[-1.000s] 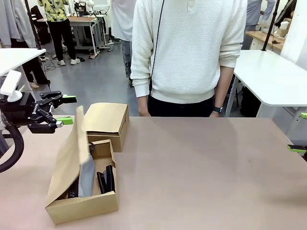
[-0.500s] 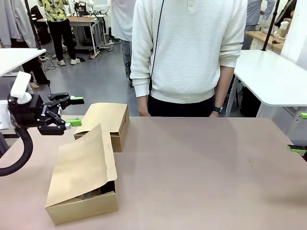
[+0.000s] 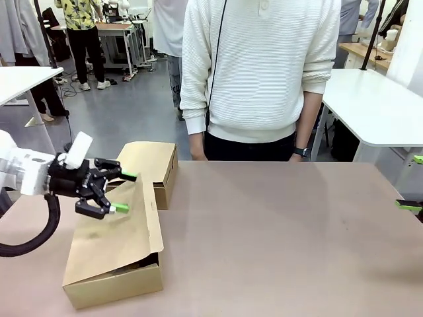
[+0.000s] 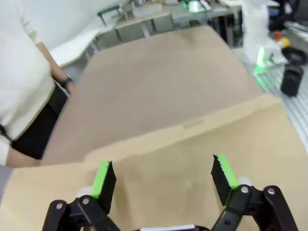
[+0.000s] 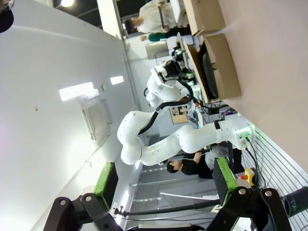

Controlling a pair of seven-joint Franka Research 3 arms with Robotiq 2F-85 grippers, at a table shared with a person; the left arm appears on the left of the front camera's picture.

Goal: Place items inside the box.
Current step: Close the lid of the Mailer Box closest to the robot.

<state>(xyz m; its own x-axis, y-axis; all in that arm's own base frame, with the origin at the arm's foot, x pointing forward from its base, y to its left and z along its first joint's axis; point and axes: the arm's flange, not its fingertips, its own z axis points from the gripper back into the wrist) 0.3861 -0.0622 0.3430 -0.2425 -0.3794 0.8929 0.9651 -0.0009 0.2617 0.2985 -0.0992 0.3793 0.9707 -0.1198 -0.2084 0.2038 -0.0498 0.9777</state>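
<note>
nearest to me, in the lower left of the front view, sits the cardboard box (image 3: 112, 281) with its flap (image 3: 115, 228) lying down over the opening, only a thin dark slit left at the right edge. the items must be under that flap; i cannot see any of them. my left gripper (image 3: 114, 193) hangs just above the flap's upper part, fingers spread with nothing between them. in my left wrist view, the green pads (image 4: 102, 177) stand apart over plain brown cardboard (image 4: 192, 159).

just beyond, in the upper left part of the bench (image 3: 277, 231), a second cardboard box (image 3: 149, 166) lies closed, touching or just behind the first. the rest of the bench shows no loose stationery.

at the far right edge, my right gripper (image 3: 411, 191) shows as green tips, spread and empty, well away from the box.

across the bench stands the person (image 3: 261, 79) in a white sweater, hands down.

i judge the packing done, with only pressing the flap fully shut perhaps left.
</note>
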